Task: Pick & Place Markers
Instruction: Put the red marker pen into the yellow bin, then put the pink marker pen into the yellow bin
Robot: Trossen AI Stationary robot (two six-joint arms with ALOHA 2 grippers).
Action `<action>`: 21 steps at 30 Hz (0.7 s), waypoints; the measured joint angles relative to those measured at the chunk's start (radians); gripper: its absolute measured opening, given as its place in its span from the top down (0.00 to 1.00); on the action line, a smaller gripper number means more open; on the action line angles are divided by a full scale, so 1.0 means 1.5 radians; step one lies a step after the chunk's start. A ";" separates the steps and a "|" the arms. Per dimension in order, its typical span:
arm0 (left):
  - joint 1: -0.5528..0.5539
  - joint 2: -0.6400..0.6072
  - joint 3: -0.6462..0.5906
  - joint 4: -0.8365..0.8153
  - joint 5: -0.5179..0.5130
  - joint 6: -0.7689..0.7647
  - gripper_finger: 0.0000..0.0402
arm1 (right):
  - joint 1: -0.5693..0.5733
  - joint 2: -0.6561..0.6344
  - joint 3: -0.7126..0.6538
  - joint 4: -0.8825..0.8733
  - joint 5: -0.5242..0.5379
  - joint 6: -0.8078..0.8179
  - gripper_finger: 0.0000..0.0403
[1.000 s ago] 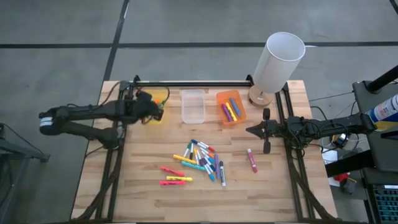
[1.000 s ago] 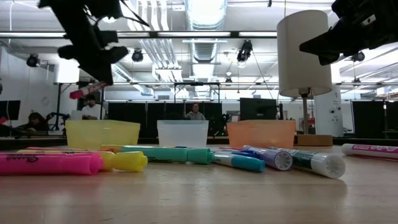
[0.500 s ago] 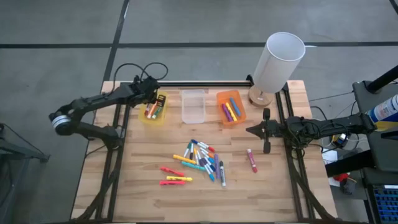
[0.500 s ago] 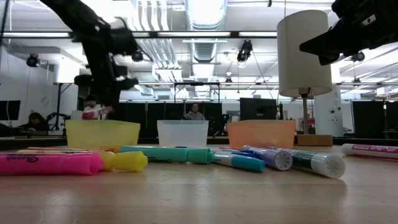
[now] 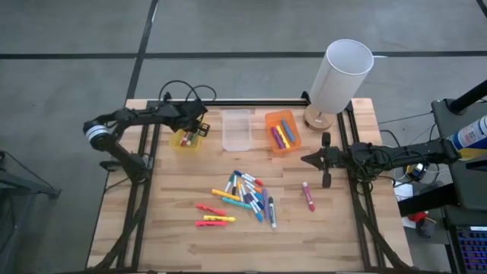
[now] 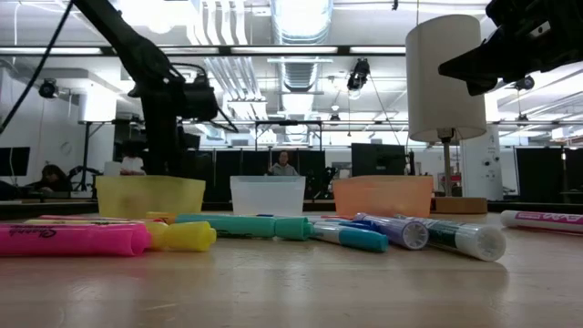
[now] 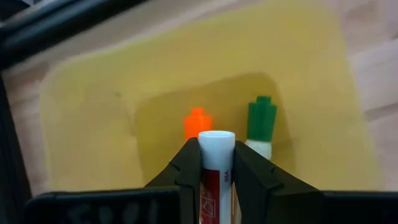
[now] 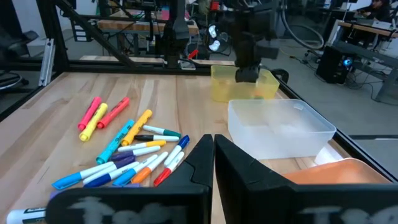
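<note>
now left gripper (image 7: 216, 163) grips white marker (image 7: 216, 171) over yellow bin (image 7: 311, 93).

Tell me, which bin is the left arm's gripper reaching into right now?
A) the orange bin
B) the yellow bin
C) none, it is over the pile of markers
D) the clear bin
B: the left gripper, clamping a white-bodied marker, points down into the yellow bin.

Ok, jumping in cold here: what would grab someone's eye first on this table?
The left gripper hangs over the yellow bin at the table's back left, clamped on a white-bodied red marker. Next, the heap of loose markers mid-table, and the tall white lamp at the back right, beside the orange bin.
</note>
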 joint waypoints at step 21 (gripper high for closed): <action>0.000 -0.013 0.011 -0.011 -0.019 0.017 0.58 | 0.000 0.000 0.000 0.000 0.000 0.000 0.98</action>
